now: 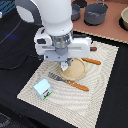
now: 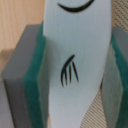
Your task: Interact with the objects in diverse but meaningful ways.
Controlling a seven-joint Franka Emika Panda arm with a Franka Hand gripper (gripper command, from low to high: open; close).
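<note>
Gripper clamped on white toy fish, green pads pressing both sides. Held low over plate at mat centre, probably for set-down. Carton near mat's front corner; fork alongside plate.

**Layout on the mat**

A placemat lies on the table. A round plate sits near the mat's middle, with the gripper over the plate's edge on the exterior view's left. A fork lies in front of the plate, a second piece of cutlery behind it toward the exterior view's right. The milk carton stands near the mat's front corner, on the exterior view's left of the fork. Pots stand behind the mat.
</note>
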